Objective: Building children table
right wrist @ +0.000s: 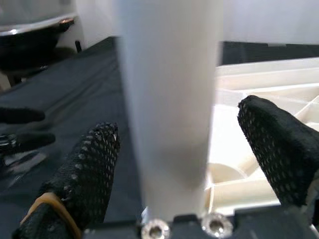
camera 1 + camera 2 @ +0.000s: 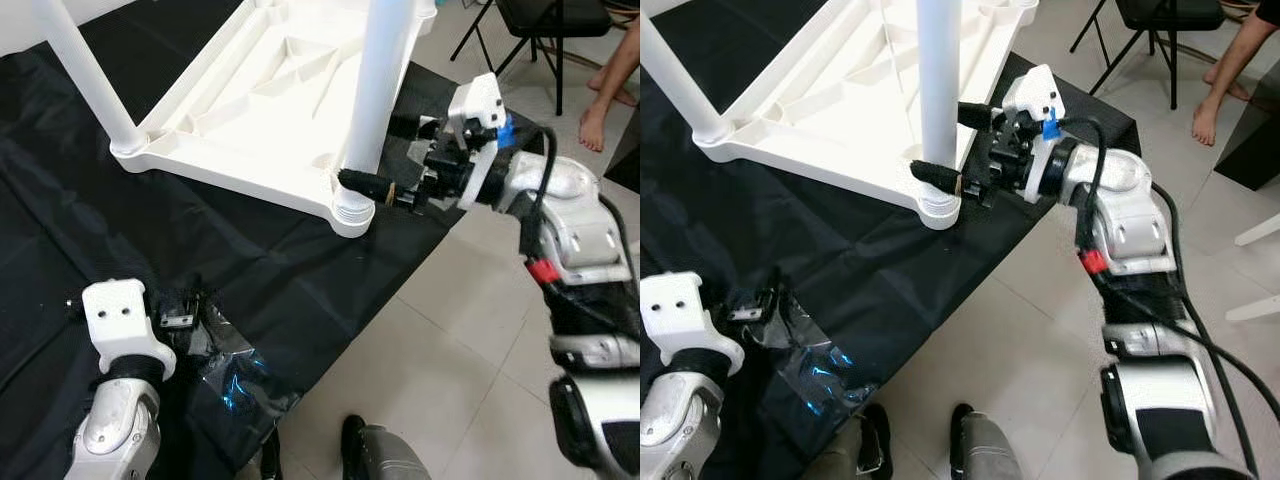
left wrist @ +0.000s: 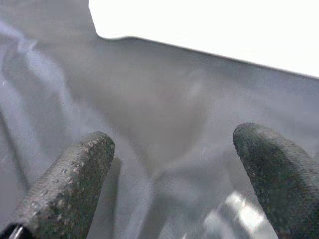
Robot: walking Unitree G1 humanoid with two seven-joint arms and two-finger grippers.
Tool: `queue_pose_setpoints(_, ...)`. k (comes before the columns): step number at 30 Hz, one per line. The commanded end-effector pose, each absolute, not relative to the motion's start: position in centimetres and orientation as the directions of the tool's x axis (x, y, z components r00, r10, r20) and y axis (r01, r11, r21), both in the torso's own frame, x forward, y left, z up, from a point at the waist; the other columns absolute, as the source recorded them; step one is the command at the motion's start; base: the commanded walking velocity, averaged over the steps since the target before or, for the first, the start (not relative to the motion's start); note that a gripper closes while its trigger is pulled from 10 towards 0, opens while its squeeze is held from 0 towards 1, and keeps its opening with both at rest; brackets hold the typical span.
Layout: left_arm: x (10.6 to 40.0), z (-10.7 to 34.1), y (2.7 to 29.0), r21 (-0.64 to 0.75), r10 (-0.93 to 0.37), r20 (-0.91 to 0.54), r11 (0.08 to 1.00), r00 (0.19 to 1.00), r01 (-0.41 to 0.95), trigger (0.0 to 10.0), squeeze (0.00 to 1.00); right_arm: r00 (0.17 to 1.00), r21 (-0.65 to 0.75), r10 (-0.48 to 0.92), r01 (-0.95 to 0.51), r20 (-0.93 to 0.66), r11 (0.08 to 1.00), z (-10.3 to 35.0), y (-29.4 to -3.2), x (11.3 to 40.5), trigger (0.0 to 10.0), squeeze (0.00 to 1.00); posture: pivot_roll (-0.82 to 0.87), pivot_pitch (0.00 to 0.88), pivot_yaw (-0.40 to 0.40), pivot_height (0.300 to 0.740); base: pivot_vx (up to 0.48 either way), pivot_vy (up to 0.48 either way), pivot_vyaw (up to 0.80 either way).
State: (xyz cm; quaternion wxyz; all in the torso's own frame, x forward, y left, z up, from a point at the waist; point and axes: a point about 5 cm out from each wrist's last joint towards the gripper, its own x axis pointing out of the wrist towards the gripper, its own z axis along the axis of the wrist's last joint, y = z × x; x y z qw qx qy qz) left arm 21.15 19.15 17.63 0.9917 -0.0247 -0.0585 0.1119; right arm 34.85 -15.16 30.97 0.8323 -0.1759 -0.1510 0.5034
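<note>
white table leg (image 1: 167,94) between two spread black fingers (image 1: 87,174), neither touching

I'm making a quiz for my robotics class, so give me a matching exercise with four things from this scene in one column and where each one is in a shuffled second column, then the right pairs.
Things:
1. Right gripper
2. Left gripper
3. Tabletop
4. Bare foot

Places:
A. Upside down on the black sheet
B. On the tiled floor beside a chair
C. Open, low over the sheet near a clear plastic bag
D. Open, one finger on each side of a white leg

Pairs: 1-D, 2-C, 3-A, 4-B
</note>
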Motion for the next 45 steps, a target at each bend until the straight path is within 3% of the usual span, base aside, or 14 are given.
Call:
queue_pose_setpoints(1,20.9,17.0,19.2,-0.048,0.231,0.082,0.972,0.969,-0.228,10.0,0.00,0.419,-0.442,0.904,-0.796,0.091,0.413,31.0,-15.2,35.0,3.0,0.00,0.02,0.301,-0.066,0.740,0.000,0.000,0.00)
queue_pose_setpoints(2,20.9,17.0,19.2,-0.048,0.231,0.082,0.972,0.969,-0.228,10.0,0.00,0.419,-0.442,0.904,-0.796,0.091,0.413,31.0,-15.2,35.0,3.0,0.00,0.02,0.301,-0.066,0.740,0.000,0.000,0.00)
queue_pose_setpoints(3,20.9,16.9,19.2,-0.047,0.233,0.082,0.972,0.969,-0.229,10.0,0.00,0.410,-0.442,0.908,-0.800,0.089,0.405,31.1,-15.2,35.2,0.0,0.00,0.02,0.301,-0.066,0.740,0.000,0.000,0.00)
queue_pose_setpoints(19,21.1,16.6,19.2,-0.032,0.239,0.081,0.971,0.968,-0.238,10.0,0.00,0.415,-0.421,0.902,-0.802,0.119,0.424,30.1,-14.7,35.3,0.0,0.00,0.03,0.303,-0.064,0.740,0.000,0.000,0.00)
queue_pose_setpoints(21,21.2,16.4,19.2,-0.031,0.241,0.077,0.971,0.968,-0.239,10.0,0.00,0.500,-0.408,0.852,-0.753,0.155,0.516,29.3,-14.5,35.2,0.0,0.00,0.03,0.297,-0.065,0.740,0.000,0.000,0.00)
queue_pose_setpoints(22,21.2,16.4,19.2,-0.030,0.242,0.076,0.970,0.967,-0.240,10.0,0.00,0.638,-0.397,0.741,-0.637,0.210,0.661,29.0,-14.7,35.5,0.0,0.00,0.02,0.296,-0.069,0.740,0.000,0.000,0.00)
queue_pose_setpoints(25,21.2,16.4,19.2,-0.030,0.242,0.076,0.970,0.967,-0.240,10.0,0.00,0.638,-0.397,0.741,-0.637,0.210,0.661,29.0,-14.7,35.5,0.0,0.00,0.02,0.296,-0.069,0.740,0.000,0.000,0.00)
queue_pose_setpoints(26,21.2,16.4,19.2,-0.030,0.242,0.075,0.970,0.967,-0.240,10.0,0.00,0.723,-0.384,0.644,-0.536,0.251,0.751,28.9,-14.9,35.7,0.0,0.00,0.02,0.296,-0.069,0.740,0.000,0.000,0.00)
queue_pose_setpoints(27,21.3,16.3,19.2,-0.031,0.244,0.075,0.970,0.967,-0.242,10.0,0.00,0.861,-0.316,0.435,-0.349,0.263,0.882,25.9,-14.8,34.6,0.0,0.00,0.02,0.283,-0.088,0.740,0.000,0.000,0.00)
queue_pose_setpoints(29,21.3,16.3,19.2,-0.031,0.244,0.075,0.970,0.967,-0.242,10.0,0.00,0.861,-0.316,0.435,-0.349,0.263,0.882,25.9,-14.8,34.6,0.0,0.00,0.02,0.283,-0.088,0.740,0.000,0.000,0.00)
queue_pose_setpoints(31,21.6,16.2,19.3,-0.030,0.243,0.074,0.970,0.967,-0.242,10.0,0.00,0.962,-0.186,0.181,-0.143,0.203,0.972,21.8,-13.9,32.2,0.0,0.00,0.00,0.275,-0.066,0.740,0.000,0.000,0.00)
queue_pose_setpoints(39,22.2,15.8,19.2,-0.037,0.233,0.069,0.972,0.970,-0.231,10.0,0.00,0.969,-0.139,0.177,-0.154,0.175,0.978,20.8,-12.4,31.7,0.0,0.00,-0.01,0.250,-0.069,0.740,0.000,0.000,0.00)
queue_pose_setpoints(40,22.2,15.7,19.2,-0.037,0.233,0.067,0.972,0.970,-0.231,10.0,0.00,0.966,-0.138,0.196,-0.174,0.168,0.975,20.7,-12.2,31.7,10.0,0.00,-0.01,0.246,-0.069,0.740,0.000,0.000,0.00)
queue_pose_setpoints(45,22.3,15.4,19.1,-0.029,0.234,0.057,0.972,0.971,-0.232,10.0,0.00,0.952,-0.121,0.260,-0.243,0.163,0.963,20.4,-11.3,31.2,10.0,0.00,-0.01,0.228,-0.067,0.740,0.000,0.000,0.00)
